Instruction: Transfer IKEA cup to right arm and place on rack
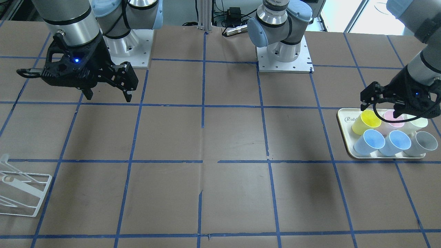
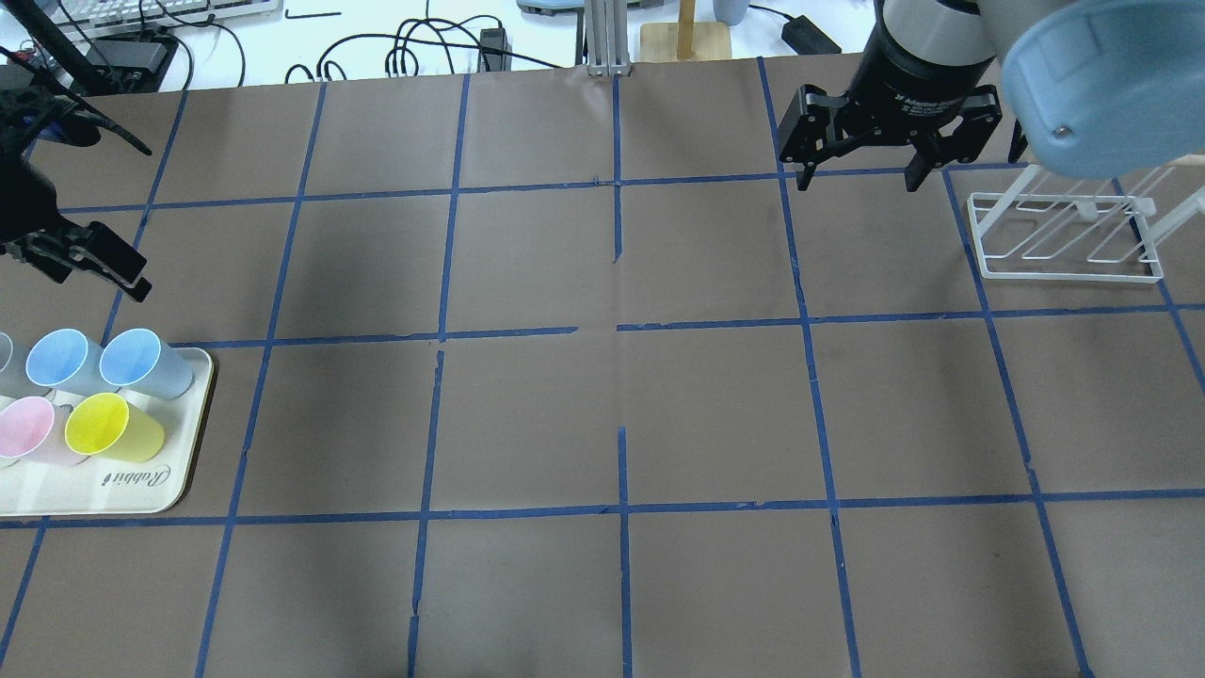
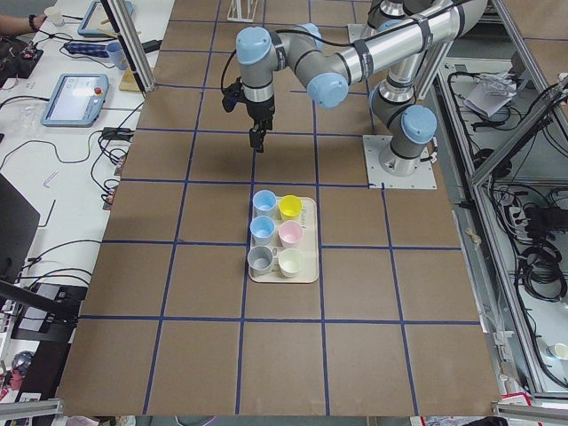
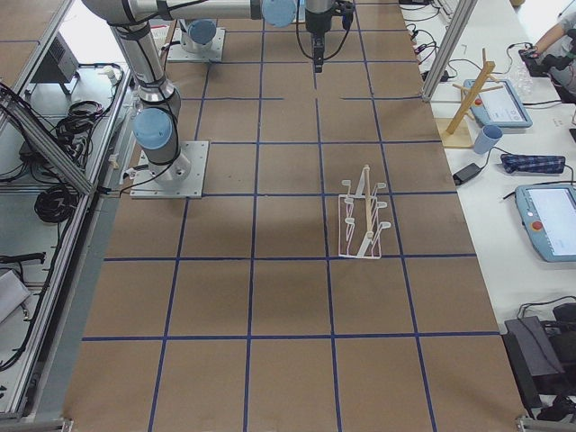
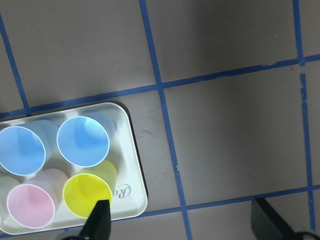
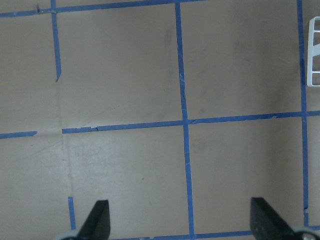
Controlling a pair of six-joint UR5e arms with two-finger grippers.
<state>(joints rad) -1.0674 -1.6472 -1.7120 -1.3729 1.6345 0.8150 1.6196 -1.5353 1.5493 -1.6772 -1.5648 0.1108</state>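
**Cup on tray, pincers empty**

At the surface's [image 2: 621,414] near left, a tray [image 2: 113,490] holds the blue cup [image 2: 141,363] beside its twin [image 2: 64,363], mouths up. The left pincer [image 5: 184,222] hangs above near the tray, fingers spread, empty. Farther right stands the rack [image 2: 1068,250]. The right pincer [image 2: 859,171] hovers high beside it, spread wide, empty.

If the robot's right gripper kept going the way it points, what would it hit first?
Probably only the bare brown table: the right gripper points straight down, nothing shows beneath it, and the rack sits off to one side.
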